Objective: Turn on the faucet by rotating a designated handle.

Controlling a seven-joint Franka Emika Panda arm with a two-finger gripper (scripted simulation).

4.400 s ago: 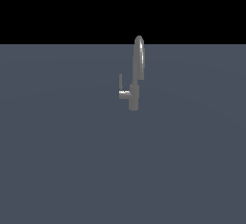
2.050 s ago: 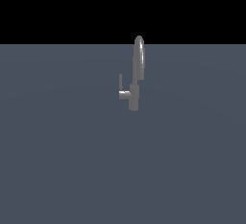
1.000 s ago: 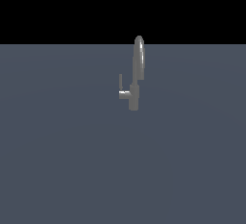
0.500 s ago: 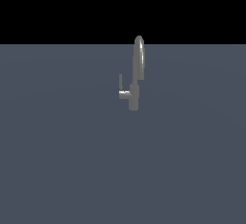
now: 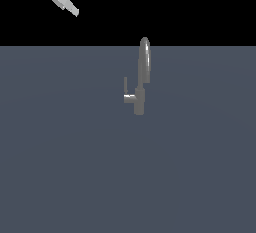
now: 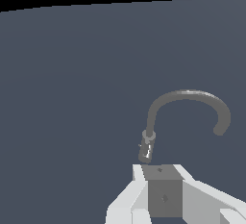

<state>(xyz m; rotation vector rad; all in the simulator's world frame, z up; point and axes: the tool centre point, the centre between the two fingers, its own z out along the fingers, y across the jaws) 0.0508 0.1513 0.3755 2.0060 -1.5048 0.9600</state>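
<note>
Fingers [image 6: 144,196]: pale blocks low in the wrist view, tips in frame; apart or together, cannot tell.
Gripper [image 5: 74,12]: high at the exterior view's left, well apart from the faucet, touching nothing.
Floor [image 5: 65,167]: flat dull blue-grey under a black background.
Faucet [image 5: 142,77]: upright on the floor, tall arched spout on a short round body.
Handle [image 5: 126,91]: short stub on the exterior view's left of the body, slim bar standing upright at its end.

A flat slate-grey floor [image 5: 65,177] (perhaps a tabletop) — black backdrop [image 5: 175,7].
</note>
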